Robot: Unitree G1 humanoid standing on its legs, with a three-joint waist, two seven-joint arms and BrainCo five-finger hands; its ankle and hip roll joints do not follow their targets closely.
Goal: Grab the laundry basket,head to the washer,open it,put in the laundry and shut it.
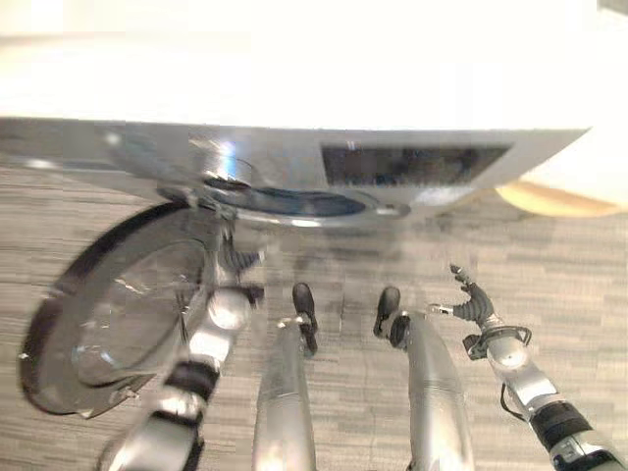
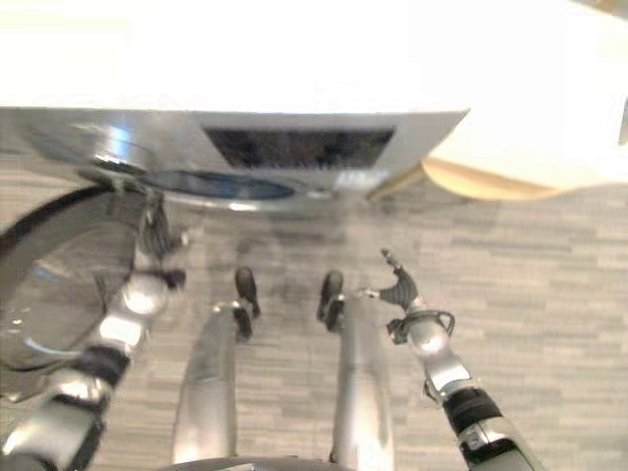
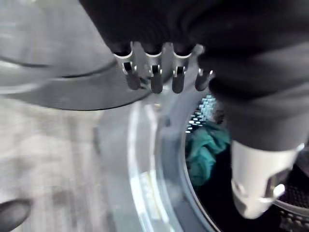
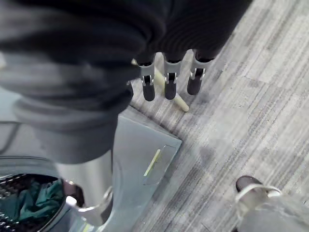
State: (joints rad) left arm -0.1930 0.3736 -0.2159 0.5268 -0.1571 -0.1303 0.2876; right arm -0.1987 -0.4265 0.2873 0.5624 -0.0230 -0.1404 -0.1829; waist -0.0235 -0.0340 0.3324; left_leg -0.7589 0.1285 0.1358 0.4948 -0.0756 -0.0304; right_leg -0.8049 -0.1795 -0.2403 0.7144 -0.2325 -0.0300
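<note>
You had the washer (image 1: 294,108) right in front, silver-white body with a dark panel (image 1: 412,165) on its front. Its round door (image 1: 108,314) was swung wide open to the robot's left, dark rim, clear glass bowl.

Left hand (image 1: 238,263) was up at the door's inner edge, close by the drum opening (image 1: 285,201). In the left wrist view the fingers (image 3: 154,79) looked fairly straight and relaxed, tips hanging over the door glass (image 3: 149,159) and rim, curled round nothing you could see. Whether the tips actually touched the door, can't tell.

Laundry: a teal cloth (image 3: 205,150) was inside the drum, seen past the door rim in the left wrist view and again in the right wrist view (image 4: 34,203), lying against the perforated drum wall (image 4: 9,186).

Right hand (image 1: 471,299) was off to the right, well apart from the washer, hovering over the grey striped floor (image 1: 549,275). Fingers (image 4: 166,87) straight and loose, holding nothing. Beneath them in the right wrist view you saw the washer's lower front corner (image 4: 145,159).

A pale tan rounded thing (image 2: 481,182) stood raised above the floor just beside the washer's right side; can't tell what it was.
</note>
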